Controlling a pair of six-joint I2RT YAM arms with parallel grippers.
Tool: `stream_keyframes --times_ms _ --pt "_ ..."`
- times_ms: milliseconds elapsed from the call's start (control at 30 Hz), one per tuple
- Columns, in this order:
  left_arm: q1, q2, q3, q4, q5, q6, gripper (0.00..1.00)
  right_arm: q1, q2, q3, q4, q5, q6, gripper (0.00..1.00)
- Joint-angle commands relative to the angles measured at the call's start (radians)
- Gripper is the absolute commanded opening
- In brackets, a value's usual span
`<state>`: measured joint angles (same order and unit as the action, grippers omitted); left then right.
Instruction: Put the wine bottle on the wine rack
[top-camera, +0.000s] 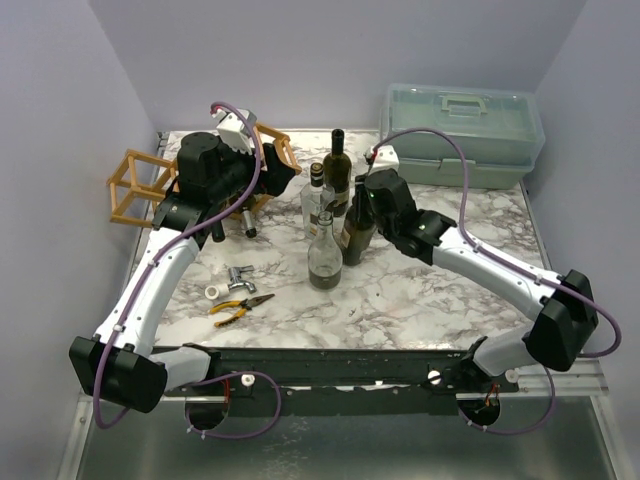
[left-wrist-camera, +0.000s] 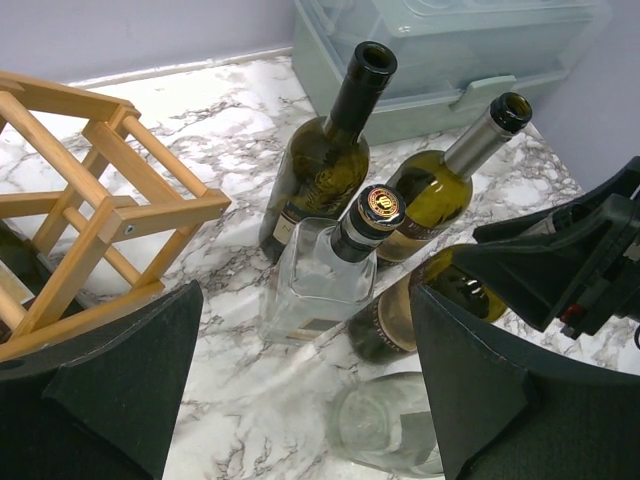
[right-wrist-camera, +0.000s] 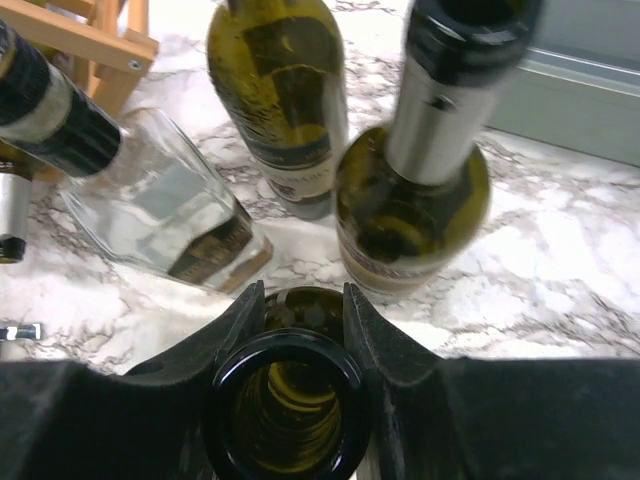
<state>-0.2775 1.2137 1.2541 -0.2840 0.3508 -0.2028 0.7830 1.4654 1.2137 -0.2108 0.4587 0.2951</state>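
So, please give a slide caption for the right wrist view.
Right fingers clamp the open neck of a green wine bottle; a clear bottle and two more wine bottles stand beyond.

Dark green wine bottle (top-camera: 358, 243) upright mid-table; wooden wine rack (top-camera: 131, 160) far-left.

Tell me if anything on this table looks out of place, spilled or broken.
Nothing looks spilled or broken. The odd ones out are the yellow-handled pliers and the metal tap fitting, lying on the marble table near its front edge. They are hardware among wine bottles.
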Motion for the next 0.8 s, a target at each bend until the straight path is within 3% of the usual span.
stream_keyframes --times_ms 0,167,567,767 --pt "-0.006 -0.007 -0.001 0.024 0.003 -0.032 0.86 -0.006 -0.115 -0.043 0.009 0.130 -0.019 0.16" --pt "-0.008 0.018 0.014 0.028 0.048 -0.092 0.86 -0.005 -0.240 -0.049 -0.051 0.259 -0.037 0.01" --pt "-0.023 0.057 0.076 0.107 0.204 -0.353 0.85 -0.005 -0.518 -0.025 -0.030 0.480 0.101 0.01" --pt "-0.063 0.028 0.083 0.290 0.210 -0.572 0.85 -0.006 -0.619 0.048 0.029 0.509 0.231 0.01"
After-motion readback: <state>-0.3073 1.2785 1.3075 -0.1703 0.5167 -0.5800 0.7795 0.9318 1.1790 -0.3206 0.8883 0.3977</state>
